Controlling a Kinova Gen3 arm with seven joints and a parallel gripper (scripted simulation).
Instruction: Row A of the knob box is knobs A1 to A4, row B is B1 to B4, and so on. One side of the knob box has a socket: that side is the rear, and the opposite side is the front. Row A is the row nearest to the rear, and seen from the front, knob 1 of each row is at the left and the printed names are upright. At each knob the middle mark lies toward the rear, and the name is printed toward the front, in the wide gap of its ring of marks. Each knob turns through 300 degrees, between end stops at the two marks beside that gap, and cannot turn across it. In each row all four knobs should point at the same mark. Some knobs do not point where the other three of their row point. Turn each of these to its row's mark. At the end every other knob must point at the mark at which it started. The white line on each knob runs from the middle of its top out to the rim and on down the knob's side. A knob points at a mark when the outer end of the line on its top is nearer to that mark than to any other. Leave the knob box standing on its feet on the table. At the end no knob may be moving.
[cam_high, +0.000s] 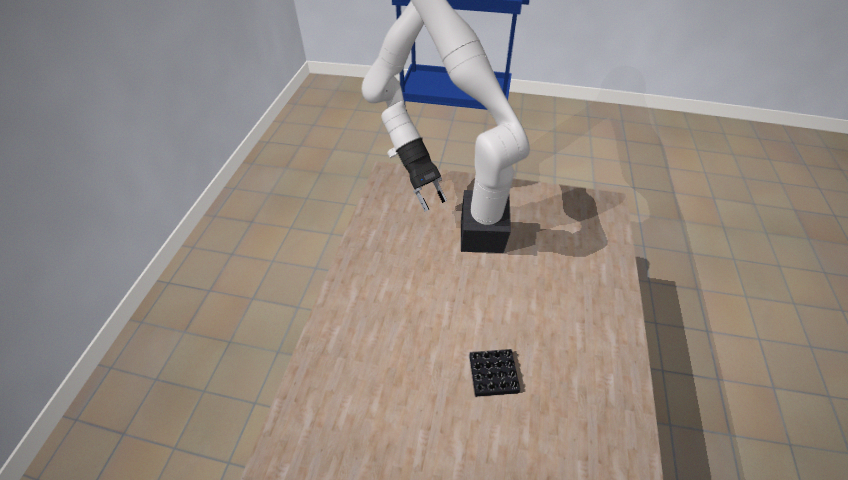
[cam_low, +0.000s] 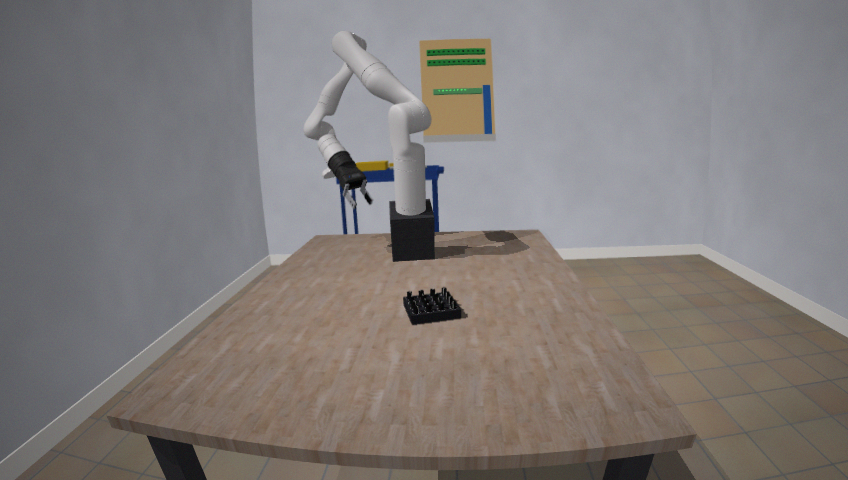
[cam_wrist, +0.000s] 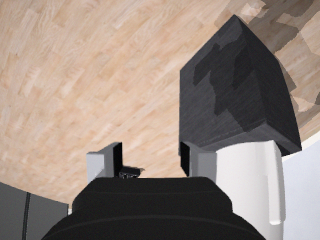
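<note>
In the exterior view the wooden plank table (cam_low: 333, 380) fills the lower frame, and just below the frame's centre stands the small black square knob box (cam_low: 433, 307), on its feet as far as can be told, its sixteen black knobs rising in four rows. In the top view the same box (cam_high: 495, 372) lies in the lower middle, well apart from the black cube pedestal (cam_high: 484, 236) further up that carries the white jointed arm (cam_high: 496, 148). The black two-finger gripper (cam_high: 430, 199) hangs above the table's far edge, left of the pedestal, jaws released to full width and holding nothing. The step in hand appears to be the approach: it would go best by bringing the wrist over the box first, so the white lines and marks can be read before any knob is touched, then descending straight with fingers astride one knob only. No socket, printed names or marks are legible at this range; the tan wall board (cam_low: 456, 89) beyond shows green strips (cam_low: 455, 52) but no readable writing.
</note>
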